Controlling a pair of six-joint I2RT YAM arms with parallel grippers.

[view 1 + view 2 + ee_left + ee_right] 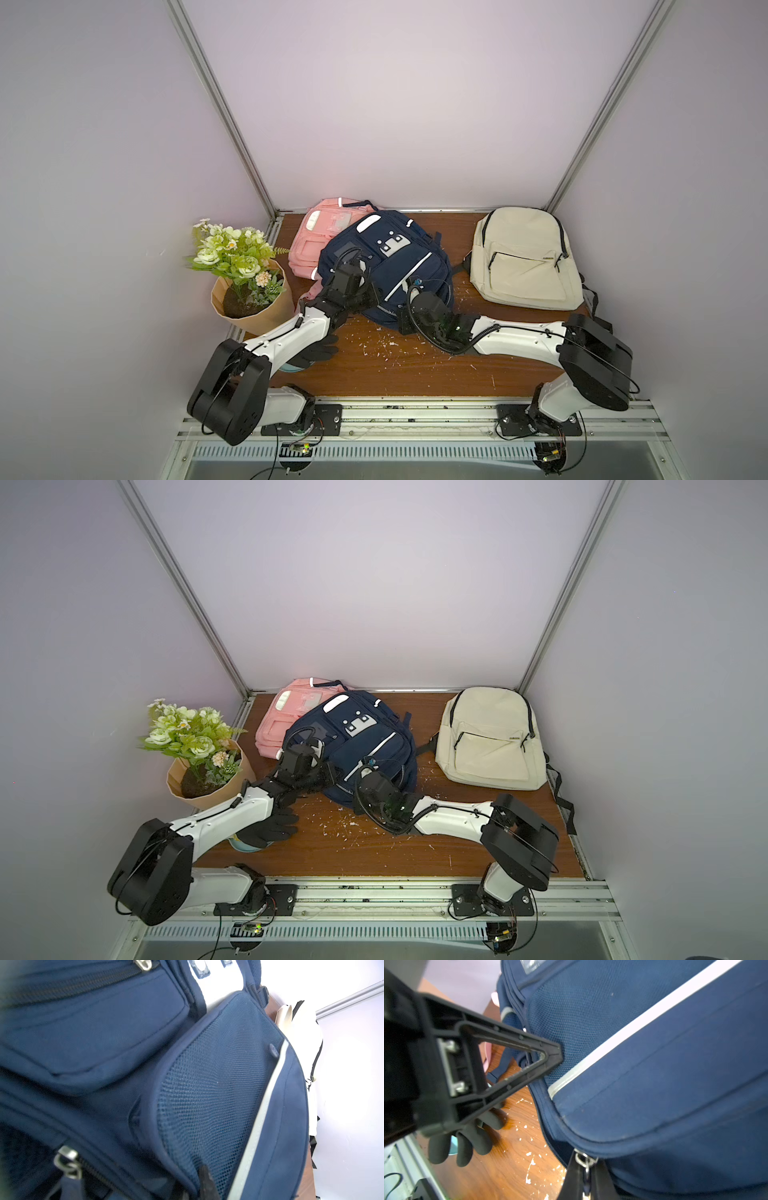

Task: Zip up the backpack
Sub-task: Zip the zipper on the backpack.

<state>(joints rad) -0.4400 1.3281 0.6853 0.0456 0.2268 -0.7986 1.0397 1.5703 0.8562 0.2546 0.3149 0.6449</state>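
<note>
While the left jaws pinched mesh (571,1012) on the backpack (399,266), the right jaws clamped its zipper pull (584,1160), the track (544,1126) curving toward the left arm (291,336).

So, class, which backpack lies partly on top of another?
The navy backpack: it overlaps the pink backpack, while the beige backpack lies apart, alone.

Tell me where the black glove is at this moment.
In a top view the black glove lies on the table near its front left, partly under the left arm, just nearer the robot than the flower pot.
</note>
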